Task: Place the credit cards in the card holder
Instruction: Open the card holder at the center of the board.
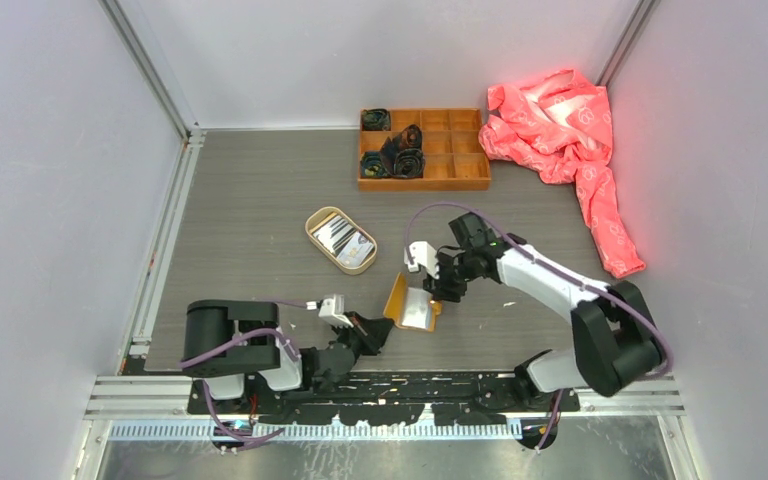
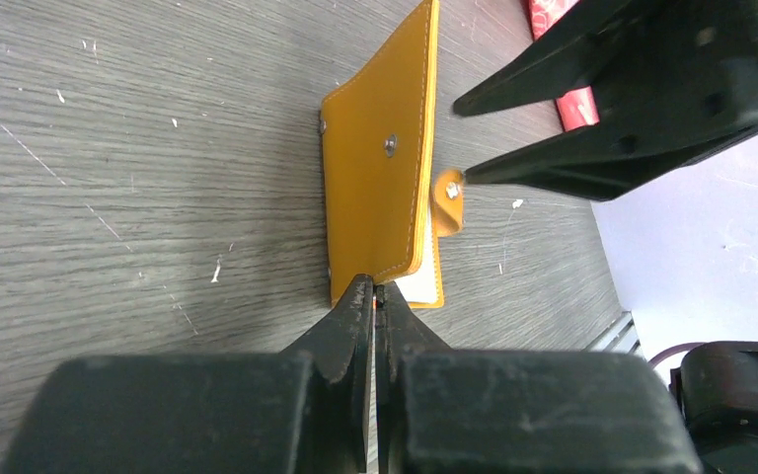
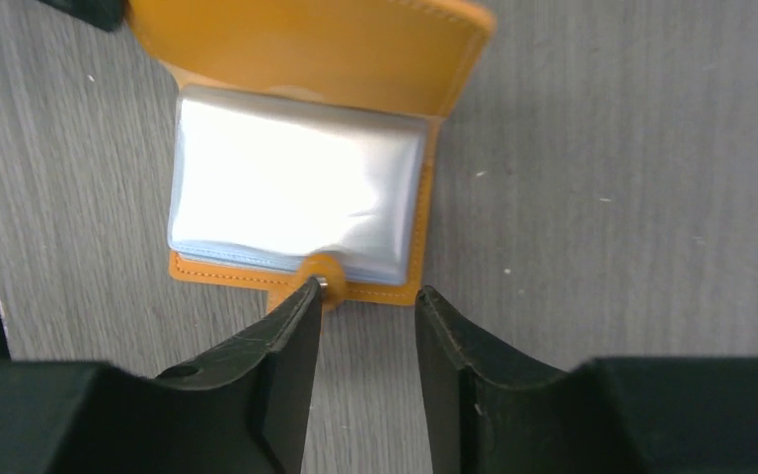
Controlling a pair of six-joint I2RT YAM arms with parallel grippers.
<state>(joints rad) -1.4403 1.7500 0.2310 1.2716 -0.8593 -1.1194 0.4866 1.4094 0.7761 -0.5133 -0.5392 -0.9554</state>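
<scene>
Left end effector (image 2: pixel 375 291) pinches the open card holder's (image 2: pixel 370 168) raised cover. Right end effector (image 3: pixel 367 291), spread, touches its snap tab (image 3: pixel 323 272).

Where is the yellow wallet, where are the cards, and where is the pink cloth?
card holder (image 3: pixel 296 183): right wrist view, on its shiny clear sleeves.
credit cards (image 1: pixel 342 240): top view, middle of the pile.
pink cloth (image 1: pixel 560 120): top view, its bunched upper part.
</scene>
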